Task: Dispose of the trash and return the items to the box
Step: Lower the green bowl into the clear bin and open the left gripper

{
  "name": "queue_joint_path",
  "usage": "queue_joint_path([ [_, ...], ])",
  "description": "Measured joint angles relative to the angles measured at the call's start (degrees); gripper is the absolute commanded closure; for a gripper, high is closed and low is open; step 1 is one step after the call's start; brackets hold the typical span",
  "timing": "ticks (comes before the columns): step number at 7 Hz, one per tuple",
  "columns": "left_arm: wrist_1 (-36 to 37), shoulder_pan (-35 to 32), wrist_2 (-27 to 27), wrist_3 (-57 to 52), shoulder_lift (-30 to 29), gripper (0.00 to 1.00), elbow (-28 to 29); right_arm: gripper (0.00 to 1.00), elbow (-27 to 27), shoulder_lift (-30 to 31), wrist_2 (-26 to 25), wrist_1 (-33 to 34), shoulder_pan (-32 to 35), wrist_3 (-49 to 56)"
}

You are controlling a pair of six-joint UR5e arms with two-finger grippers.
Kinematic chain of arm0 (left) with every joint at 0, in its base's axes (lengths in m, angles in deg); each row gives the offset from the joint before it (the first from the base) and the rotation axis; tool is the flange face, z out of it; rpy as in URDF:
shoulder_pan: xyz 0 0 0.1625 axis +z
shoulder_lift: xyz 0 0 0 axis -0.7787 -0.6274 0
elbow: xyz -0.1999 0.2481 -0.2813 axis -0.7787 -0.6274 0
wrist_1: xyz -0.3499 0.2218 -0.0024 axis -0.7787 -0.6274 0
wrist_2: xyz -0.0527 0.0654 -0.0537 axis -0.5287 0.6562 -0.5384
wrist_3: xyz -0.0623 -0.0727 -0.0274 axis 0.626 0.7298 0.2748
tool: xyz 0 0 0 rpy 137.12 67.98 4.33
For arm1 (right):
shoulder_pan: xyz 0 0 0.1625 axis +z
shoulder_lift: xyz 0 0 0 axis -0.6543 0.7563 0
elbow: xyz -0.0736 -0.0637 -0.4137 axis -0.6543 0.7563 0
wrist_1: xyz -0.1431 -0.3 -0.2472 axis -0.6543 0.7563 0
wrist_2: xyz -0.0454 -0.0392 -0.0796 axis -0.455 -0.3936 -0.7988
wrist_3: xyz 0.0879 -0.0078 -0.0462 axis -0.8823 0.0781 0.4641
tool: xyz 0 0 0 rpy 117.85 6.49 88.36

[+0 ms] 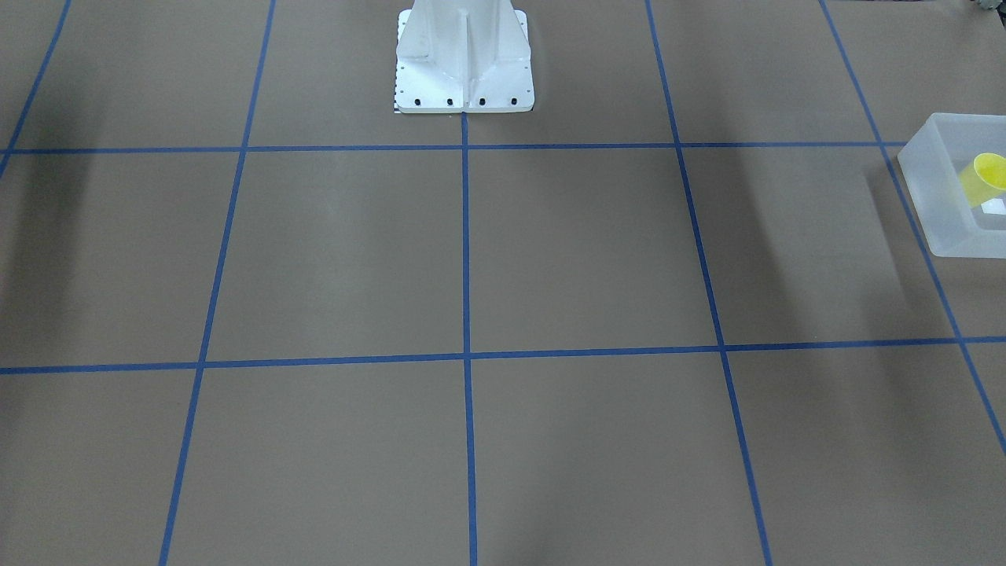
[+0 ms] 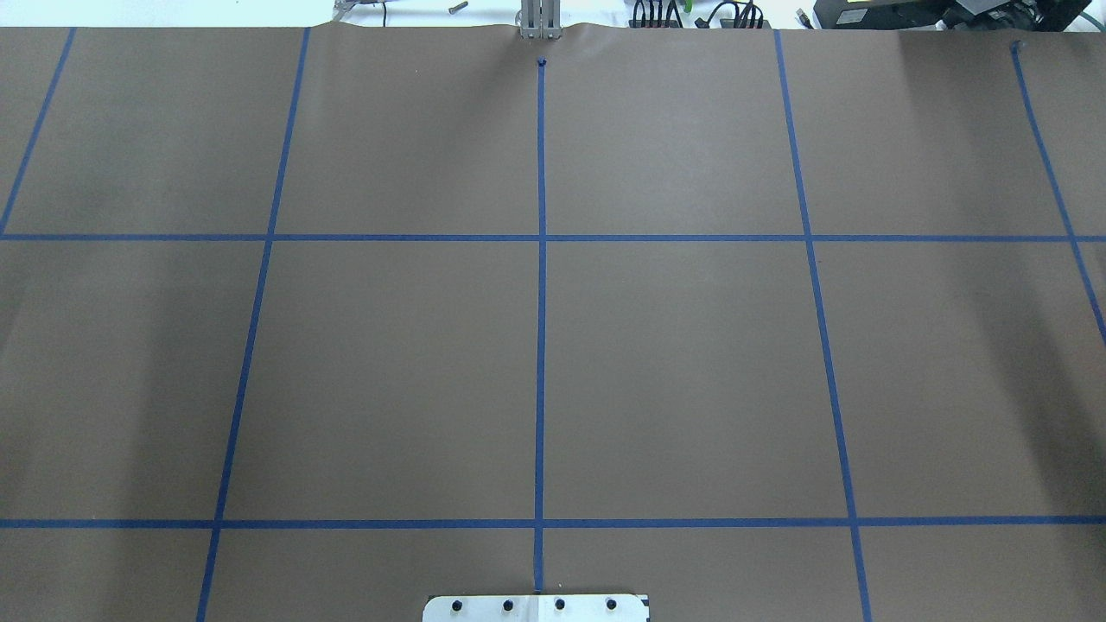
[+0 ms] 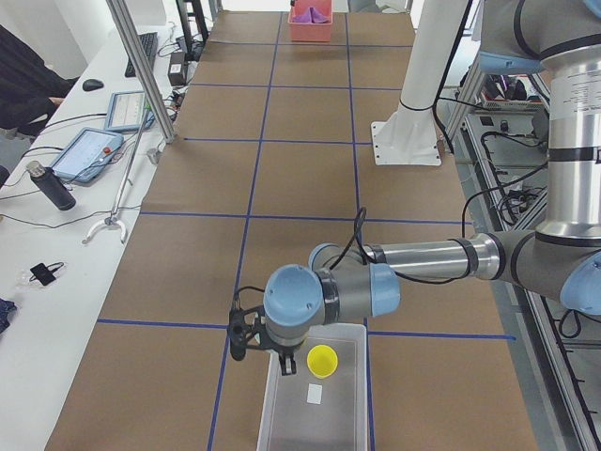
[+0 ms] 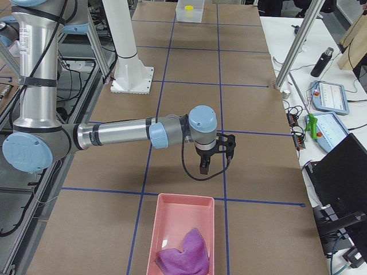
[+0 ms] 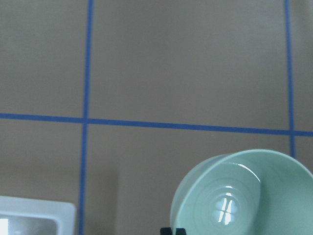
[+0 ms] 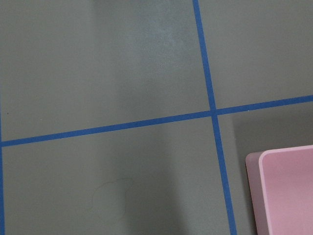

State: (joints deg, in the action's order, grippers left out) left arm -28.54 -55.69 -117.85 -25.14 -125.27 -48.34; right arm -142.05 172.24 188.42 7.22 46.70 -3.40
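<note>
Frosted plastic box (image 3: pixel 340 418), cup (image 3: pixel 322 361) inside, bowl (image 5: pixel 254 196) held beside it.
The box sits far to the robot's left, cup lying in it; the left gripper (image 5: pixel 173 231) seems clamped on the bowl's rim, likely to drop it in. Only the wrist view shows the bowl; only outside views show the cup. Whether the right gripper (image 4: pixel 217 160) is open cannot be told.

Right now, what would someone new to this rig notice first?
A small yellow plastic cup sits inside the translucent white rectangular plastic bin at the table's end on the robot's left. Just outside that bin, the left end effector appears to grip a pale mint-green round bowl by its rim, tilted in the air. At the opposite end, a crumpled purple cloth lies in a pink rectangular plastic tray.
</note>
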Motion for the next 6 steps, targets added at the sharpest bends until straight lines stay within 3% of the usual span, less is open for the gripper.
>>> queue_joint_path([
  [4, -7.1, -1.67, 5.32, -1.65, -0.91, 1.0, 15.16, 0.0, -0.42, 0.15, -1.0, -0.18, -0.32, -0.03],
  [6, -9.99, -1.47, 8.44, -0.83, -2.74, 1.0, 19.56, 0.0, -0.63, 0.15, -1.28, -0.21, -0.51, -0.03],
])
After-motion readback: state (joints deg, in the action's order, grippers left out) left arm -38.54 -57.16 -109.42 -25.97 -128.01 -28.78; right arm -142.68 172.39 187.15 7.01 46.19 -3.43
